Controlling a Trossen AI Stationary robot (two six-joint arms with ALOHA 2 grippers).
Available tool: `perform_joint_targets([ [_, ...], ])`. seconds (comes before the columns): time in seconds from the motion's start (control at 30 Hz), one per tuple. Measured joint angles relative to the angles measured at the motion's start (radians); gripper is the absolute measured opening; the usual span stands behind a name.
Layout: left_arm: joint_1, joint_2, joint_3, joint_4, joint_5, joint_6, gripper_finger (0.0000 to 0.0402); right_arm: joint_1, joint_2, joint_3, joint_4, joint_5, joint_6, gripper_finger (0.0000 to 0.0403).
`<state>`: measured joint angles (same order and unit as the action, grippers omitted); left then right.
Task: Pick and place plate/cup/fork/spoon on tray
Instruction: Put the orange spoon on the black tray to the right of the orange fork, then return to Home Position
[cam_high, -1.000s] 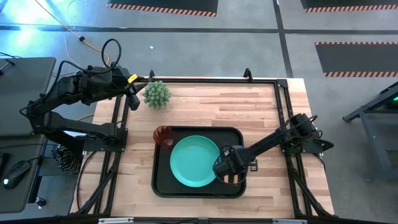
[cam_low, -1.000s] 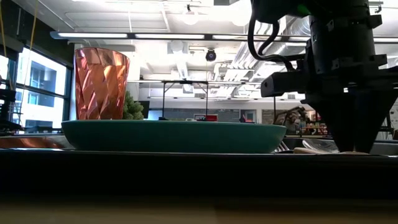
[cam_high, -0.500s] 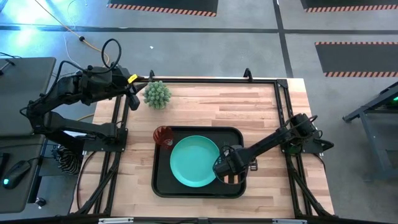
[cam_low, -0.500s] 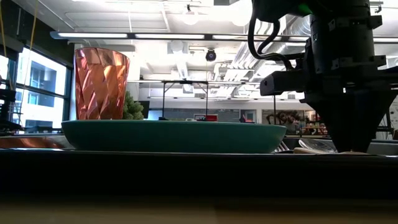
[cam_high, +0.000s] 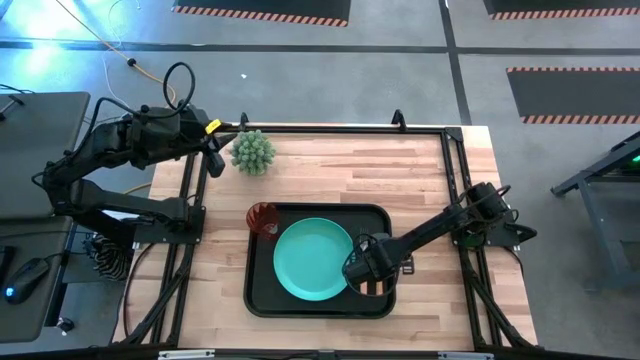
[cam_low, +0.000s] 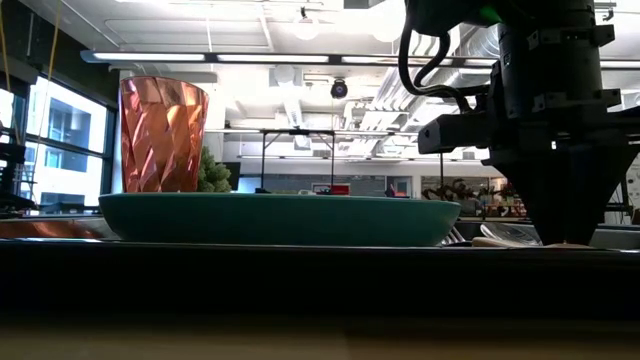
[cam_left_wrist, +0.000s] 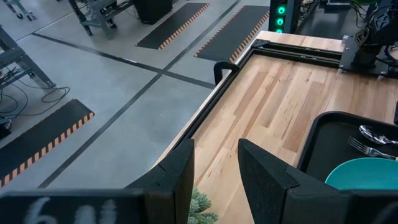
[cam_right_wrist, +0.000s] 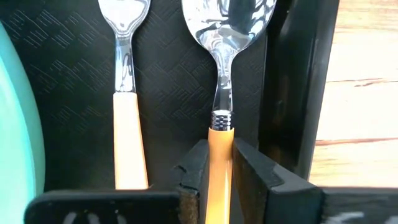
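Note:
The black tray (cam_high: 262, 292) lies at the table's near middle. The teal plate (cam_high: 313, 260) rests flat in it, and the red-orange cup (cam_high: 263, 218) stands upright at the tray's far left corner. In the right wrist view the fork (cam_right_wrist: 124, 93) and the spoon (cam_right_wrist: 227, 37) lie side by side on the tray floor, beside its right rim (cam_right_wrist: 292, 93). My right gripper (cam_right_wrist: 219, 174) is low over the tray's right part, shut on the spoon. My left gripper (cam_left_wrist: 214, 180) is open and empty at the table's far left, by a spiky green plant (cam_high: 253, 151). My right gripper pinches the spoon's orange handle (cam_right_wrist: 220, 140) between its two fingers (cam_right_wrist: 194, 168), just behind the metal neck. The fingers come from above, pointing down, one on each long side of the handle. The spoon lies level along the tray floor, bowl away from the gripper.
The plate's rim is close to the fork on one side, and the tray's raised right rim is close to the spoon on the other. Bare wooden table (cam_high: 380, 170) stretches beyond the tray toward the far edge. A black frame rail (cam_high: 455, 180) runs along the table's right side.

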<state>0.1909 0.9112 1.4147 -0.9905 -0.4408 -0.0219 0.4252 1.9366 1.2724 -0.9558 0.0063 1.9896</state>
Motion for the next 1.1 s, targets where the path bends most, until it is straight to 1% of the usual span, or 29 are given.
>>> perform_joint_targets([
  [0.1, 0.0, 0.0, 0.0, 0.0, 0.0, 0.0, 0.0115, 0.0, 0.0, 0.0, 0.001, 0.0, 0.0, 0.0061],
  [0.4, 0.0, 0.0, 0.0, 0.0, 0.0, 0.0, 0.0115, 0.0, 0.0, 0.0, 0.003, 0.0, 0.0, 0.0108],
  [0.7, 0.0, 0.0, 0.0, 0.0, 0.0, 0.0, 0.0115, 0.0, 0.0, 0.026, -0.011, 0.004, -0.008, 0.0115],
  [0.8, 0.0, 0.0, 0.0, 0.0, 0.0, 0.0, 0.0115, 0.0, 0.0, 0.054, -0.056, 0.007, -0.016, 0.0115],
  [0.97, 0.0, 0.0, 0.0, 0.0, 0.0, 0.0, 0.0115, -0.016, 0.0, 0.112, -0.186, 0.011, -0.035, 0.0115],
  [1.1, 0.0, 0.0, 0.0, 0.0, 0.01, -0.004, 0.0115, -0.06, 0.0, 0.186, -0.279, 0.066, -0.12, 0.0115],
])
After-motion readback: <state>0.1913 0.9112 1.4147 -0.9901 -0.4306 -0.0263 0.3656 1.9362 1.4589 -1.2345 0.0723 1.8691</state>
